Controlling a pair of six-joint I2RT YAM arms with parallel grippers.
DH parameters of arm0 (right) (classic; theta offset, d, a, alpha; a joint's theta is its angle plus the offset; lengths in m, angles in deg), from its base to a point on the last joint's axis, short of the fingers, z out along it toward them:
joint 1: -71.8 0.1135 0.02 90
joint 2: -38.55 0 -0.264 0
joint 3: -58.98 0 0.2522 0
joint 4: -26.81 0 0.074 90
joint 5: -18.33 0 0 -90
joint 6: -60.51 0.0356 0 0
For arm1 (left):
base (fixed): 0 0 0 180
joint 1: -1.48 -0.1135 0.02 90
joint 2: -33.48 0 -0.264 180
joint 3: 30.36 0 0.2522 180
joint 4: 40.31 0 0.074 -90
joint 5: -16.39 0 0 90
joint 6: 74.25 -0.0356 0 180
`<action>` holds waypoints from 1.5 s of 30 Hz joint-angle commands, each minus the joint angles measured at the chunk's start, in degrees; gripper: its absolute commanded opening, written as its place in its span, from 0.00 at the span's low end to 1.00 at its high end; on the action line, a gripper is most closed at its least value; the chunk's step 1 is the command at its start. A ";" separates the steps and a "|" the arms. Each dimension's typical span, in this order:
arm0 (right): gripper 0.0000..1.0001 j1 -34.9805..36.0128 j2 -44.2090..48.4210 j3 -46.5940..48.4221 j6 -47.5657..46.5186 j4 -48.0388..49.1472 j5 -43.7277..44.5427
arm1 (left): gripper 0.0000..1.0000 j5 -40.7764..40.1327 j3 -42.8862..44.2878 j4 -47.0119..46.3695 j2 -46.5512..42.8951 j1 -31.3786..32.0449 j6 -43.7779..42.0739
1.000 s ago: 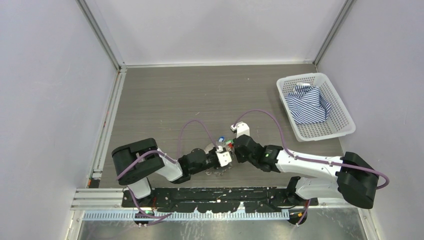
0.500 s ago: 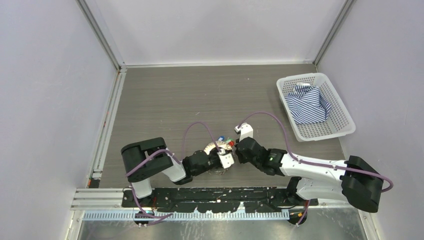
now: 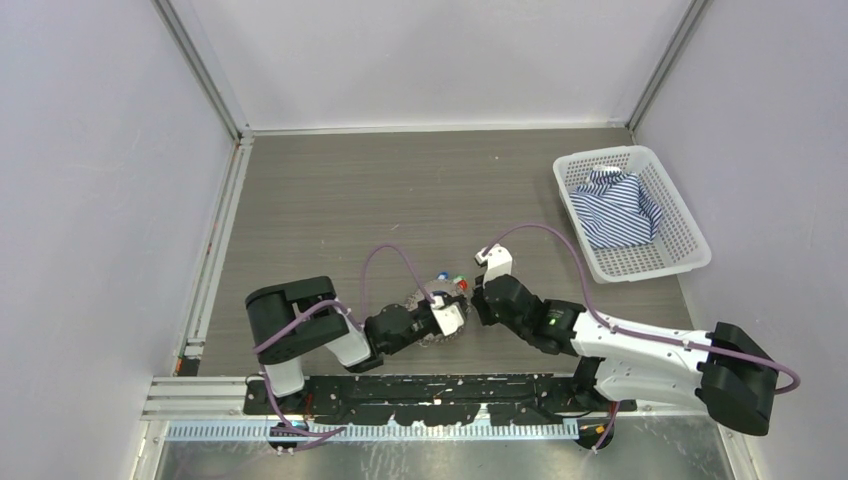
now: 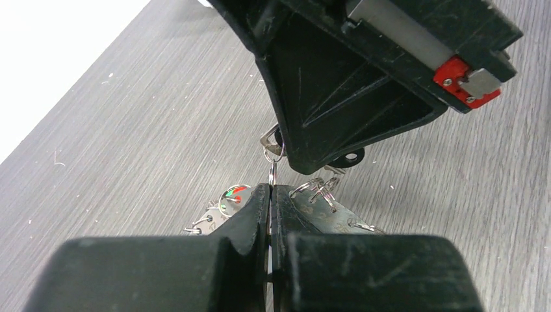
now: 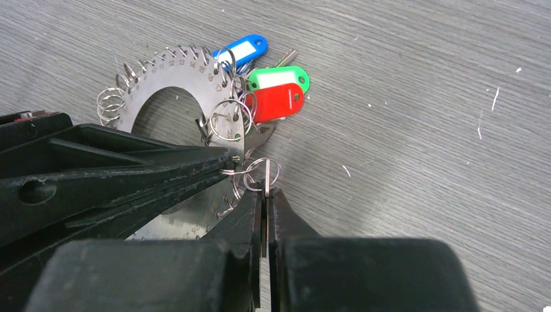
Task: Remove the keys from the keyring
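The keyring (image 5: 170, 81) is a flat silvery disc with small wire loops along its rim, and it is held up off the table. In the top view the keyring (image 3: 419, 298) sits between the two wrists. Blue (image 5: 242, 49), green (image 5: 278, 78) and red (image 5: 276, 102) key tags hang at its far edge. My left gripper (image 4: 271, 190) is shut on the keyring's rim, its fingers (image 5: 162, 162) reaching in from the left. My right gripper (image 5: 266, 193) is shut on a thin key blade (image 5: 266, 175) joined to a loop.
A white basket (image 3: 684, 226) holding a striped cloth (image 3: 618, 208) stands at the right of the table. Purple cables (image 3: 385, 262) arch above both wrists. Grey walls close in the table at the back and the sides.
Both wrists have hardly moved, still pinched together. More of the keyring now shows left of the left wrist, and the coloured tags lie farther from the grippers.
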 commanded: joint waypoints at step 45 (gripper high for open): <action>0.01 1.96 0.71 10.31 -5.44 -12.67 -17.29 | 0.00 13.34 -9.92 -0.96 -12.11 -4.39 9.12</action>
